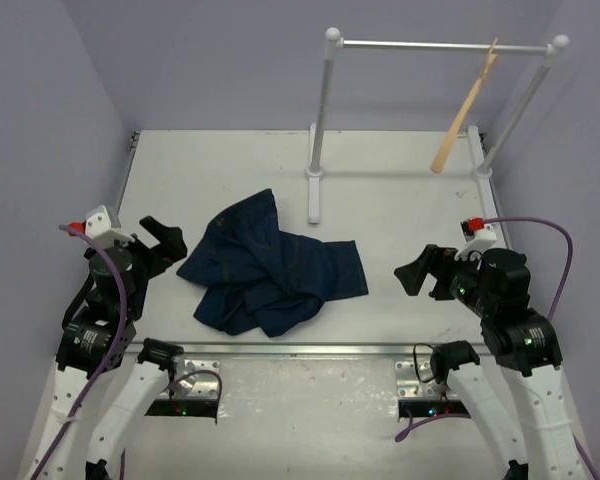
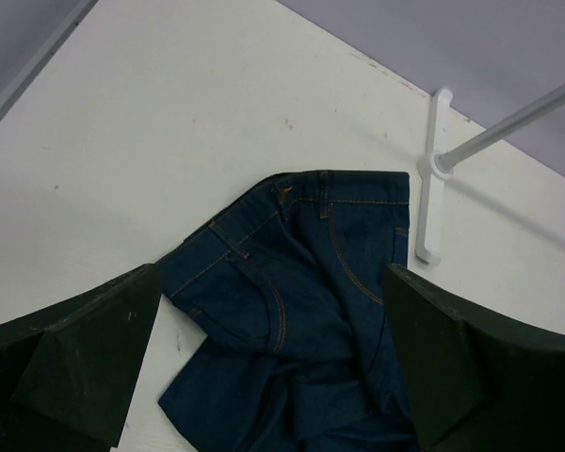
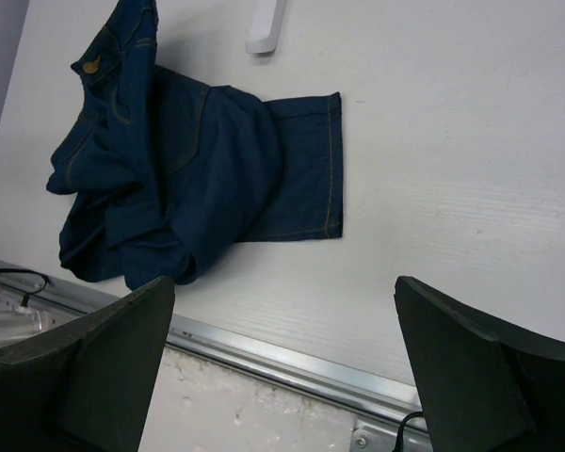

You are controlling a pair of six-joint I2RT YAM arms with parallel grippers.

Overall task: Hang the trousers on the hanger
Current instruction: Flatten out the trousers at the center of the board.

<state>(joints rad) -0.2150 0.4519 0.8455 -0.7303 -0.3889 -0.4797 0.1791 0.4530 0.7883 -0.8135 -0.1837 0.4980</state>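
The trousers (image 1: 270, 265) lie crumpled in a dark blue heap on the white table (image 1: 400, 200), between my two arms. The hanger (image 1: 465, 105), pale wood, hangs tilted from the right part of the rail at the back. My left gripper (image 1: 165, 240) hovers open just left of the heap. In the left wrist view its jaws (image 2: 271, 273) frame the waistband end of the trousers (image 2: 301, 282) without touching. My right gripper (image 1: 415, 272) stands open to the right of the heap. In the right wrist view it (image 3: 284, 282) is over bare table, with the trousers (image 3: 188, 160) further off.
A white rail (image 1: 440, 45) on two ball-topped posts stands at the back right. Its left foot (image 1: 315, 190) reaches down close to the trousers and shows in both wrist views (image 2: 428, 188) (image 3: 264, 28). A metal strip (image 1: 300, 350) runs along the table's near edge. Walls close both sides.
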